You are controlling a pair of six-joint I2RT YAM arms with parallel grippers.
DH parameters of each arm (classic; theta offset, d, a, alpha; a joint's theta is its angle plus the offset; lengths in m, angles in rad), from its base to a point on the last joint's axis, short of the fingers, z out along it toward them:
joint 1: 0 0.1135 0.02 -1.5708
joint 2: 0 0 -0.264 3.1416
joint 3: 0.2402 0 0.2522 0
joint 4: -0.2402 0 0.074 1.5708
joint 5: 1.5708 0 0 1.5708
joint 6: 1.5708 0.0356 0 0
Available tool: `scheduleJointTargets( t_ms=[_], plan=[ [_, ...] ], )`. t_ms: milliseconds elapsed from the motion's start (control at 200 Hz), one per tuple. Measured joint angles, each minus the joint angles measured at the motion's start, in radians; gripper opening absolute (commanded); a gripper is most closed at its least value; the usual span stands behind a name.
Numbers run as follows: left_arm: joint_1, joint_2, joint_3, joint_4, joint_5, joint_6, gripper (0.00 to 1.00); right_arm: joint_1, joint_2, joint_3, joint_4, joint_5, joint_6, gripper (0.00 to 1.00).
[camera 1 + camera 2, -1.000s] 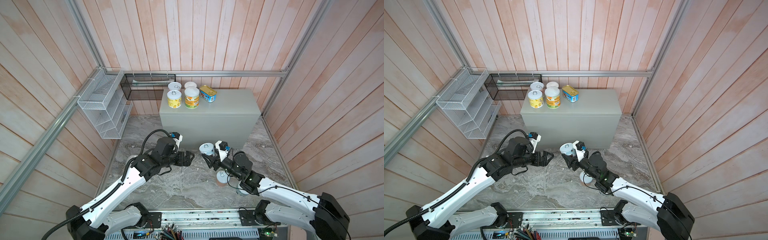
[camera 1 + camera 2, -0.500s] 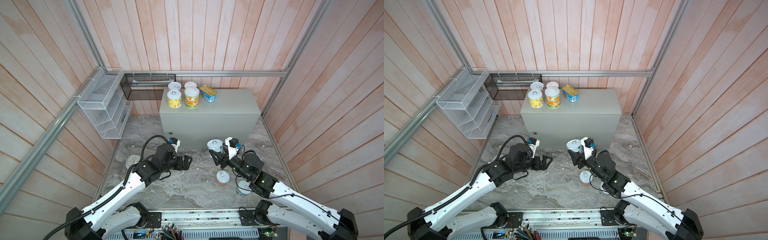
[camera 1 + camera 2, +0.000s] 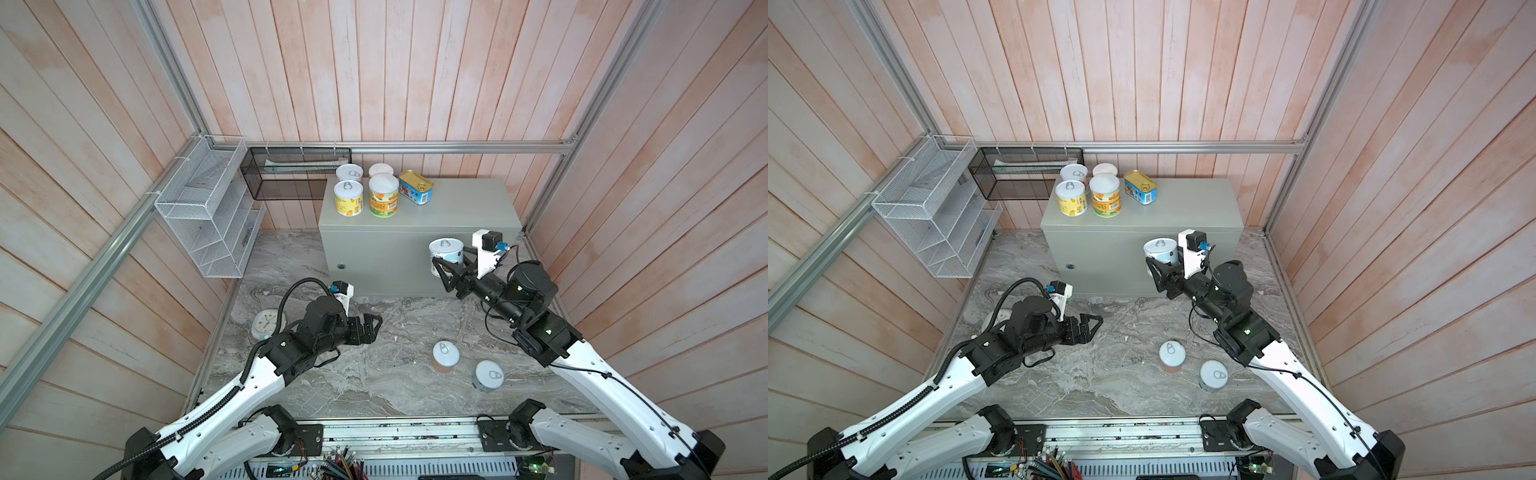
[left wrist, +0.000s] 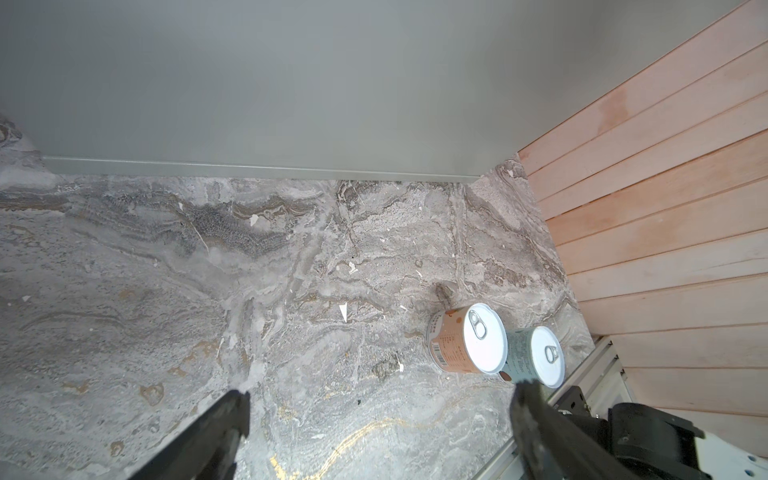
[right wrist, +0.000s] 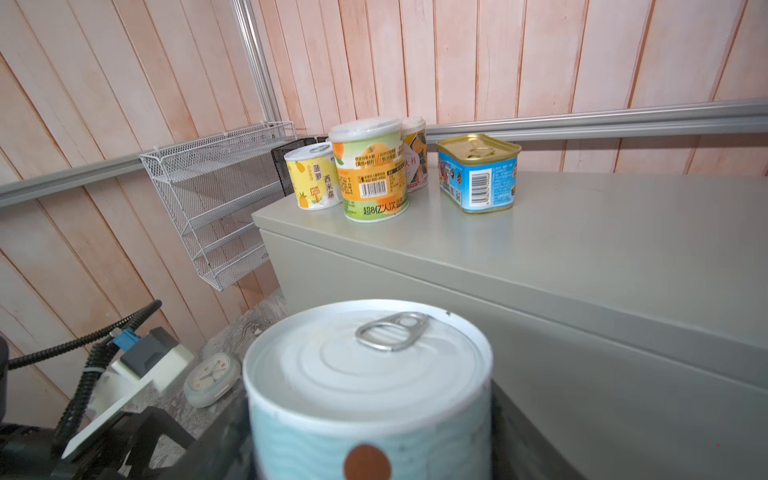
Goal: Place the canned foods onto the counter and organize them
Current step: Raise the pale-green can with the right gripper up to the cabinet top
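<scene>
- At far left on the marble surface (image 3: 374, 386), the pale-blue clock (image 3: 266, 325) lies face up beside the left arm. It is no part of this job, so it should be left alone.
- Just right of it, the left gripper (image 3: 376, 329) hovers low over bare marble with its jaws spread wide and nothing between them. The left wrist view shows both fingers (image 4: 230, 419) apart over plain stone. It is best kept back there, out of the other arm's path.
- Up on the counter (image 3: 465, 203), four cans (image 3: 383, 195) stand in a tight square at the back left corner of the top. The gold tin (image 3: 416, 192) sits just beside them on the right, and the rest of the top is bare.
- Down on the marble, an orange-labelled can (image 3: 445, 356) and a grey-blue can (image 3: 488, 375) stand upright near each other, not yet moved.
- At right, the right gripper (image 3: 449, 266) is clamped on the sides of a pale-blue can (image 3: 446, 249), held upright in front of the counter's front face.
- Seen from the right wrist, the can's top sits lower than the counter's top edge. The step should therefore go straight up first, until the base clears that edge, and only then forward — a slanting path risks knocking the rim.
- A good landing spot is just right of the gold tin, which would carry the row on. The can should be kept level and far enough from the tin that the fingers do not nudge it, with the jaws parting only once the base rests flat.
</scene>
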Motion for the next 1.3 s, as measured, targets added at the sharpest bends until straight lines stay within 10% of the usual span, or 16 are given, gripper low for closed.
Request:
scheduleJointTargets(
  t_ms=[1300],
  plan=[
    [-0.091,0.001,-0.076,0.066,-0.013,-0.134,1.00,-0.155,0.641,0.561,0.156,-0.251,-0.080,0.65]
  ],
)
